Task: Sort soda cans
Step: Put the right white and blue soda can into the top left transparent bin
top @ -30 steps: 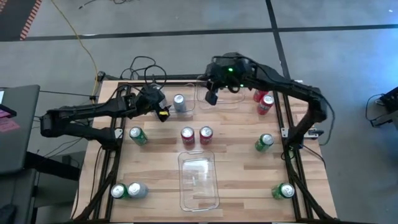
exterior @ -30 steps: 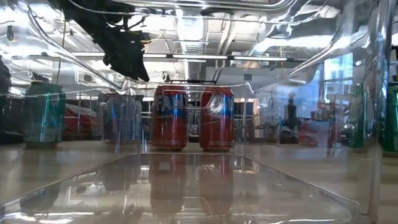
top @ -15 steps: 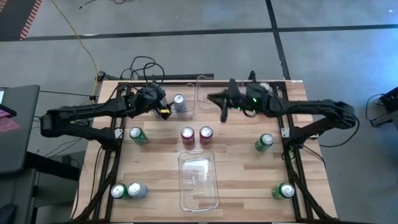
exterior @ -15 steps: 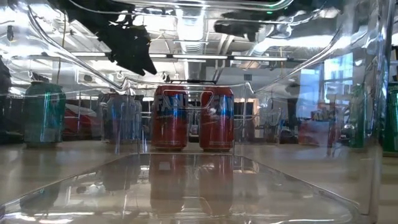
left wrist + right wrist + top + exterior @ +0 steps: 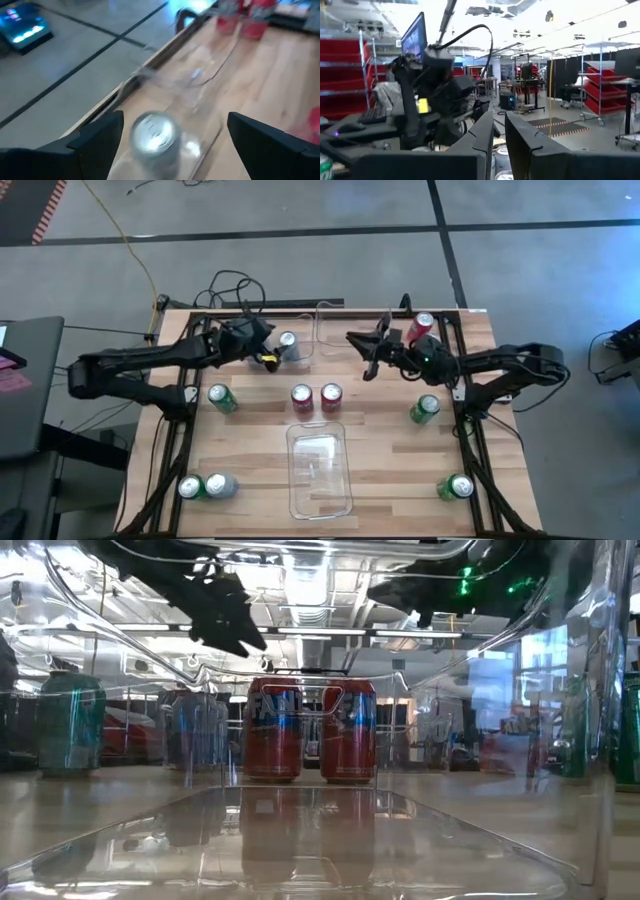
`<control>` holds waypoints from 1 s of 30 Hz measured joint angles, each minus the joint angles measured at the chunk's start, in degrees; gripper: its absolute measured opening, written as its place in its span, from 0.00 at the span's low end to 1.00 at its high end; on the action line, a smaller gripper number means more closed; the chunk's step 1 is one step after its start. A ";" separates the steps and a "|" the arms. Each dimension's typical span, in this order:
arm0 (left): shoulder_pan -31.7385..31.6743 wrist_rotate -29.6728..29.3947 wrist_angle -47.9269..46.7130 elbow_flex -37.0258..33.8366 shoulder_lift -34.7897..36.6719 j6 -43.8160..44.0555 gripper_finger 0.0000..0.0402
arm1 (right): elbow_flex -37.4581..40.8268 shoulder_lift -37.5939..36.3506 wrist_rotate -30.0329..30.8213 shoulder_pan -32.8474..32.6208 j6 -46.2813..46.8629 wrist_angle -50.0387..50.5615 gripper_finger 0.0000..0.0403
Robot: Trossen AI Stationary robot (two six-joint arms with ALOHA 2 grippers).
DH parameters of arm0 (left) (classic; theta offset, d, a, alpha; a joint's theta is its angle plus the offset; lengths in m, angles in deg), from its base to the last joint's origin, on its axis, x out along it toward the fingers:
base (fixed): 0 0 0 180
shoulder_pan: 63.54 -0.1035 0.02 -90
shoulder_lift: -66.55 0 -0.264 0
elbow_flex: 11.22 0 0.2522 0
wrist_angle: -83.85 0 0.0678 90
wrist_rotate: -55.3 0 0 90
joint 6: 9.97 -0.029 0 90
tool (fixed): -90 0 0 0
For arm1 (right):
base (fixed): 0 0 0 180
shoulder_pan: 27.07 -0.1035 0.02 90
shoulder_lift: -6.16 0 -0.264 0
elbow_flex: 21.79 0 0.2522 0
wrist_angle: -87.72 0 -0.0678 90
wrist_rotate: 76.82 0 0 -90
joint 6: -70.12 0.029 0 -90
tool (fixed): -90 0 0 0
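My left gripper (image 5: 266,357) is open at the back left of the table, just left of an upright silver soda can (image 5: 288,342). In the left wrist view that silver can (image 5: 153,135) stands ahead, between the wide-spread fingers (image 5: 95,141). My right gripper (image 5: 365,356) hovers right of the back centre, pointing left, its fingers (image 5: 483,141) nearly together and holding nothing. Two red cans (image 5: 301,396) (image 5: 330,395) stand side by side mid-table, also in the low view (image 5: 273,729) (image 5: 348,730). Another red can (image 5: 421,326) stands at the back right.
One clear bin (image 5: 320,470) lies at the front centre, another clear bin (image 5: 336,330) at the back centre. Green cans (image 5: 221,397) (image 5: 425,409) (image 5: 460,486) stand around the table. A green can (image 5: 190,487) and a silver one (image 5: 218,485) share the front left corner.
My right arm swung away from above the back bin to the right, and now reaches left with its gripper high above the table. The left gripper edged closer to the silver can.
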 joint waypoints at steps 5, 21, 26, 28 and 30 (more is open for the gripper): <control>-0.04 0.59 4.19 0.01 -4.67 -1.24 0.87 | 0.00 -2.22 -3.34 1.18 1.27 0.58 0.16; -9.82 7.75 7.80 0.03 -14.42 0.05 0.87 | -0.03 -10.48 -5.64 4.81 -0.38 11.13 0.16; -11.66 13.89 8.85 0.23 -17.48 -0.36 0.89 | -0.03 -10.23 -5.63 6.41 1.50 11.99 0.16; -12.18 14.22 8.59 0.27 -18.69 -0.26 0.91 | -0.03 -9.85 -5.66 6.83 2.55 11.93 0.16; -12.49 14.28 8.69 0.34 -19.78 -0.26 0.92 | -0.03 -9.75 -5.66 6.93 2.63 12.56 0.16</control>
